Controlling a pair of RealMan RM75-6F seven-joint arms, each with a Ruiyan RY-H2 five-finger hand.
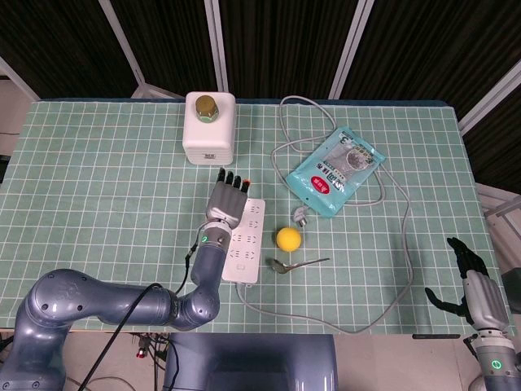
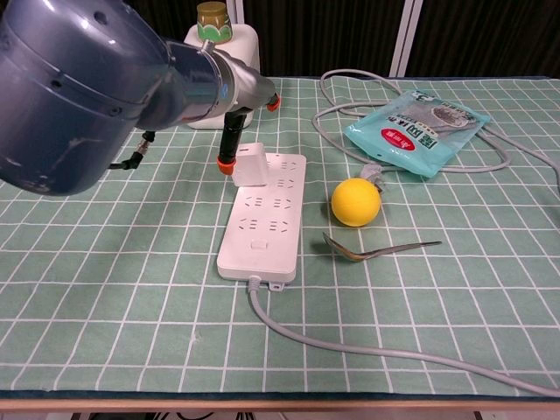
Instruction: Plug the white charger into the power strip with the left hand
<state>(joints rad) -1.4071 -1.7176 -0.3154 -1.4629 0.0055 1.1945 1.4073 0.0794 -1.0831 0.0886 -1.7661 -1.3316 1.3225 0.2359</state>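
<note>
Left hand: the left hand [image 1: 227, 198] hovers over the far end of the power strip, fingers [image 1: 231, 178] straightened and spread, released, holding nothing; in the chest view one dark finger [image 2: 229, 143] hangs just beside the charger.
White charger: one white charger [image 2: 249, 164], a small cube standing upright on the far-left socket of the power strip; whether its prongs are fully seated cannot be told.
Handling of the charger: likely light, rigid and smooth-sided, so it could slip or tip; best pinched on two opposite flat sides, then pressed straight down from the top.
Power strip: one white power strip [image 2: 266, 226] lying flat on the table [image 1: 106, 187], its grey cable [image 2: 367, 354] running off toward the near right; it is light enough that it may slide when pushed.
Bottle: one white bottle [image 1: 209, 126] with a gold cap, far side, well apart.
Ball: one yellow ball [image 1: 288, 238], just beside the strip.
Spoon: one metal spoon [image 1: 297, 263], near the ball.
Packet: one blue packet [image 1: 334, 169], lying over a loop of cable.
Right hand: the right hand [image 1: 474, 292] is at the right edge off the table, fingers apart, holding nothing.
</note>
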